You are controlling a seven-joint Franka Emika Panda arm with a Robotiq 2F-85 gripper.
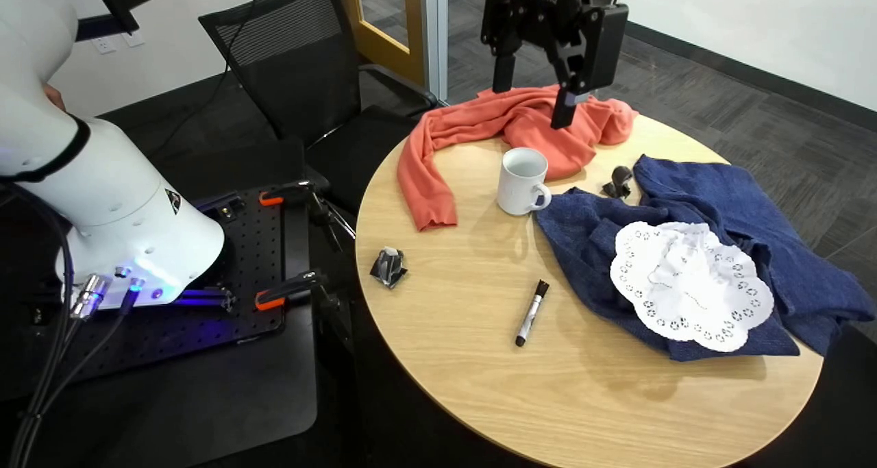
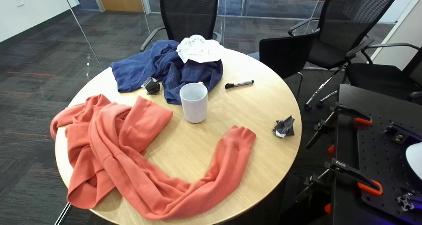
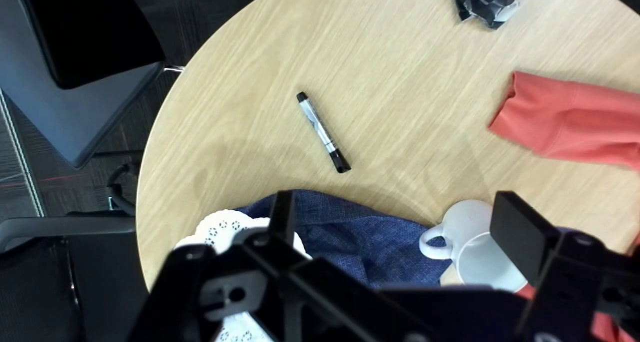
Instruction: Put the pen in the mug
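"One slim pen lies on the wood-grained desk?"
"Yes, near rumpled blue cloth; the cylindrical mug stands upright."
"And the gripper?"
"Pointing down overhead, jaws spread, empty."

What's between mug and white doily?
Dark blue cloth. In an exterior view it runs from beside the mug, on its handle side, to under the white doily. Can't tell whether it touches the mug.

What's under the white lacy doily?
Dark blue cloth: in an exterior view you can see it sticking out past the edge of the lacy doily. The doily covers the part right underneath, so I can't tell if anything else is hidden there.
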